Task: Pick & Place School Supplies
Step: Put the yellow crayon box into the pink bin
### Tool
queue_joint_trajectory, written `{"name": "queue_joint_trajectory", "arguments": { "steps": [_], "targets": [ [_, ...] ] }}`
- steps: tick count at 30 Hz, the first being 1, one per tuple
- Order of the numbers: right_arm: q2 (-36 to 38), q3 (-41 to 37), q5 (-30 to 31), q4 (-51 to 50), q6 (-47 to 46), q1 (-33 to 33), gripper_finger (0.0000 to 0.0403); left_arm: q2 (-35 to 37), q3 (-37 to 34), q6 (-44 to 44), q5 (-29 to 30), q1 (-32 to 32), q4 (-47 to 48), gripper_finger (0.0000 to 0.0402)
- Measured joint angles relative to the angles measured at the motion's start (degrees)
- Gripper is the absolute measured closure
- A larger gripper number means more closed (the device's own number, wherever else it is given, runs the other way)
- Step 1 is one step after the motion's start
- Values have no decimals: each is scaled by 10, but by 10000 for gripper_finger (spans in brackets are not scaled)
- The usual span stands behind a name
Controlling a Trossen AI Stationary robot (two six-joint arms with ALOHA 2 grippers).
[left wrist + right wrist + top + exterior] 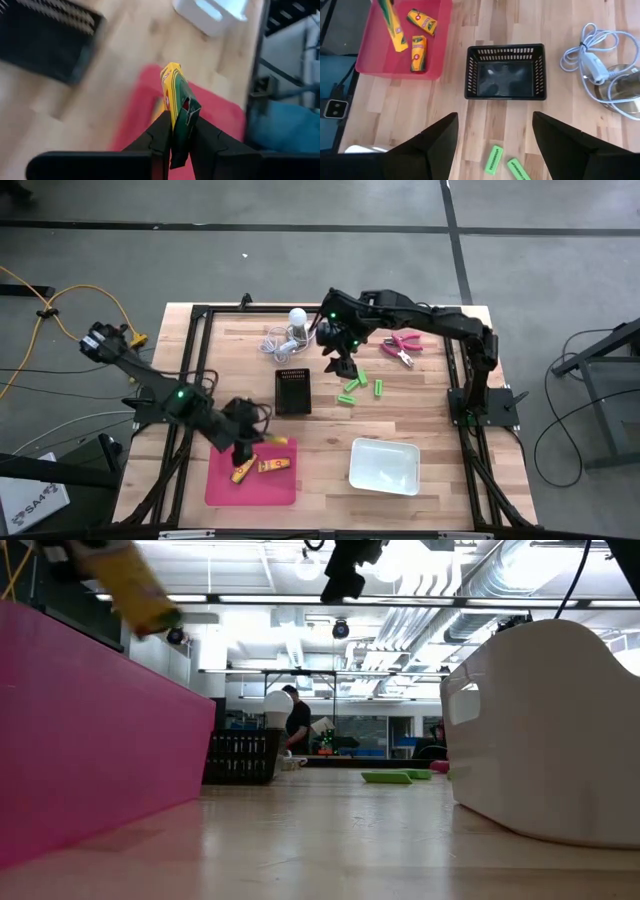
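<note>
Yellow and green, a crayon box is pinched tight between the fingers of the left gripper, which hangs over the pink tray at the near left of the wooden table. Two more crayon boxes lie in that tray. The right gripper hovers farther back with its jaws spread wide and holding nothing, above four green pieces and beside the black basket. Pink pliers lie at the far right.

Table light wood planks, matt; pink tray and white bin smooth plastic; black basket ribbed plastic mesh.
</note>
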State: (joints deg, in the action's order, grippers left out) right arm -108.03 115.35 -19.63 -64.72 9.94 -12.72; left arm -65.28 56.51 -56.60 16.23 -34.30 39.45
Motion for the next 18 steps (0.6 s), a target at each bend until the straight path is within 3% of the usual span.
{"name": "queue_joint_trajectory", "arguments": {
  "steps": [9,18],
  "targets": [
    [0,0,0,0,-14,31,158,-96,0,-100,-71,-48,-91,356],
    [0,0,1,0,-12,65,158,-171,0,-154,-110,-50,-131,356]
  ]
}}
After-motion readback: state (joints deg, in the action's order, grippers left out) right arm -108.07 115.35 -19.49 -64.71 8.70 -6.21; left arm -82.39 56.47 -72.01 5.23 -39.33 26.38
